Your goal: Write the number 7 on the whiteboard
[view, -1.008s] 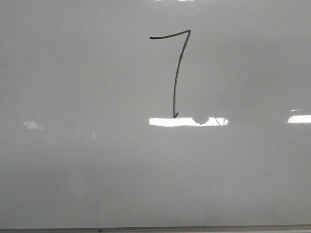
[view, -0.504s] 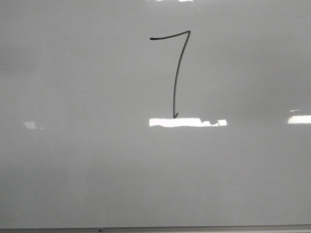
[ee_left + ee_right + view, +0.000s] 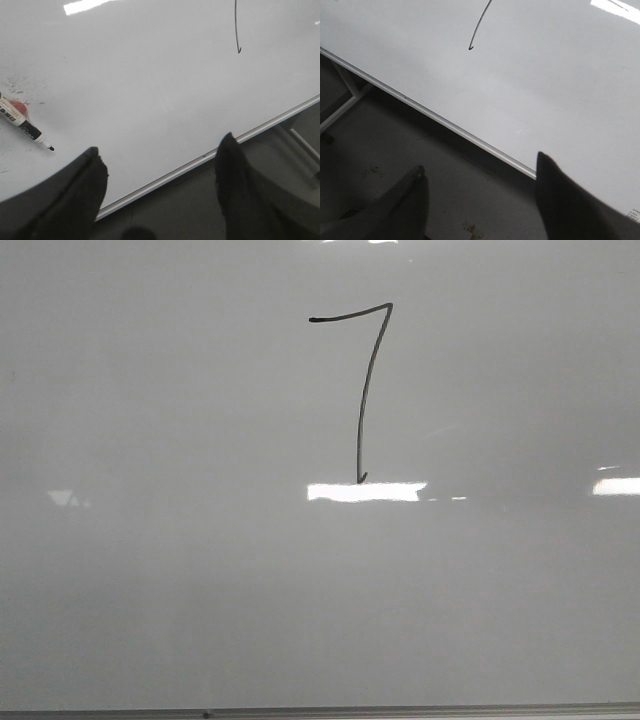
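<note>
Black marker ink forms one finished number 7 (image 3: 362, 390) on the whiteboard (image 3: 180, 580), toward its far edge in the front view; neither arm shows there. The 7 is unchanged from a second ago, while the dark notch in the bright reflection below its stem has gone, so I judge an arm has pulled back and the writing is done.

Left wrist view: the left gripper (image 3: 160, 167) has its fingers apart and empty over the near edge strip (image 3: 210, 154); one uncapped marker (image 3: 22, 125) lies on the board.

Right wrist view: the right gripper (image 3: 480, 180) is likewise spread and empty by that edge.
</note>
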Action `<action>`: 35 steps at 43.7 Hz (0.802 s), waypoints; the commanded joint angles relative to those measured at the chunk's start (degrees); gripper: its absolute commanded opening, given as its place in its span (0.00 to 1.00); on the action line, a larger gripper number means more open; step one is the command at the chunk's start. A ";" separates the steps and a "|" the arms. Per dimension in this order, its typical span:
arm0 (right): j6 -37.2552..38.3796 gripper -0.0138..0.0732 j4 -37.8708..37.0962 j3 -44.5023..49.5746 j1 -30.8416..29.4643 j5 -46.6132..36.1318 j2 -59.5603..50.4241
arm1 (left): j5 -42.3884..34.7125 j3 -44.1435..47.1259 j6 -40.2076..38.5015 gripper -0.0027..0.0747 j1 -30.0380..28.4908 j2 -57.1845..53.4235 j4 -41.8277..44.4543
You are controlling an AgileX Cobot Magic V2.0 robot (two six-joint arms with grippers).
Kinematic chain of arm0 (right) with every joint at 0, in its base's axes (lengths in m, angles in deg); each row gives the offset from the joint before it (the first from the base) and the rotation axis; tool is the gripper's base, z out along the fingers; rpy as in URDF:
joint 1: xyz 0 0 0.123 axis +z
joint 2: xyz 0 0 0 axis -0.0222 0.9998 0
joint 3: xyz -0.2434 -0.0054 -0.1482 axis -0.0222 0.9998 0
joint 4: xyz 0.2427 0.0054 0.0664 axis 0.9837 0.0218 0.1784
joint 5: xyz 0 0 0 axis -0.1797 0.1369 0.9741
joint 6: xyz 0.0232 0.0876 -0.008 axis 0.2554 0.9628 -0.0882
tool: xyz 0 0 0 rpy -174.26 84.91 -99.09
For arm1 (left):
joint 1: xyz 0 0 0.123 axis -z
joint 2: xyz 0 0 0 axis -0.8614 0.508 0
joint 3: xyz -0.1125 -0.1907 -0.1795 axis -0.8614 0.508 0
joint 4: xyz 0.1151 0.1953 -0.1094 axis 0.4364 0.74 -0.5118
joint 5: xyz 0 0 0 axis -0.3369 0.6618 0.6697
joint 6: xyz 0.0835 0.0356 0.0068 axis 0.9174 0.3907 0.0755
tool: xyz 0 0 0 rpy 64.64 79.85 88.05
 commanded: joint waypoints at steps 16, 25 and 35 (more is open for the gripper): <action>0.01 0.08 -0.16 -1.42 -0.49 -2.14 0.65 | -6.74 -1.31 -0.56 0.01 0.45 0.30 -0.48; 0.01 0.08 -0.16 -1.42 -0.49 -2.13 0.65 | -6.51 -1.31 -0.56 0.01 0.45 0.30 -0.48; 0.01 0.08 -0.16 -1.42 -0.49 -2.13 0.65 | -6.51 -1.31 -0.56 0.01 0.45 0.30 -0.48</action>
